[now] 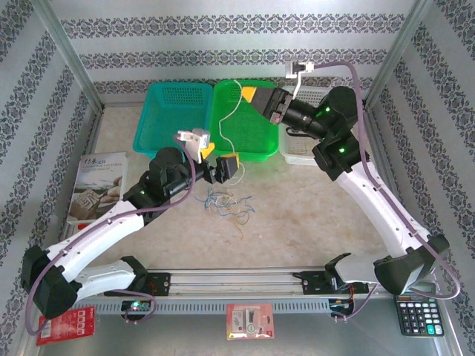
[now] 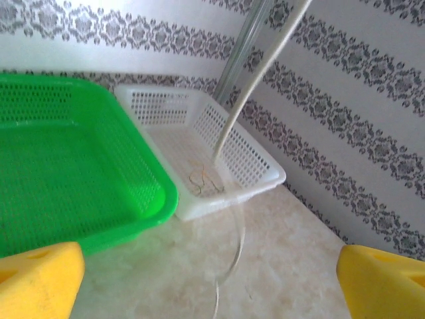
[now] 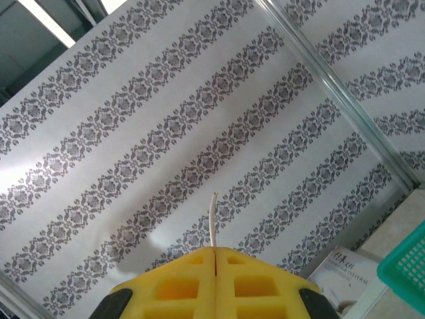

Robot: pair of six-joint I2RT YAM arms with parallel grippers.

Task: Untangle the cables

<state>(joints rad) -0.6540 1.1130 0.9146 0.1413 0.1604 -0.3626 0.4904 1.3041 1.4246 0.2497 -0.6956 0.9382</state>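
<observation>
A loose tangle of thin cables (image 1: 227, 202), whitish, pale blue and tan, lies on the table in front of the arms. One white cable (image 1: 225, 122) rises from it to my right gripper (image 1: 251, 95), which is held high over the green basket (image 1: 245, 126). That gripper (image 3: 215, 252) is shut on the white cable, whose short end (image 3: 212, 219) sticks out above the yellow pads. My left gripper (image 1: 219, 158) is high above the table and open. The white cable (image 2: 238, 106) hangs between its wide-apart yellow fingertips (image 2: 36, 282) without touching them. A tan cable (image 2: 202, 179) lies in the white basket (image 2: 255, 169).
A teal basket (image 1: 174, 111), the green basket and the white basket (image 1: 303, 144) stand in a row at the back. A book (image 1: 96, 185) lies at the left. A calculator (image 1: 419, 315), a red packet (image 1: 67, 325) and a small packet (image 1: 250, 320) sit along the near edge.
</observation>
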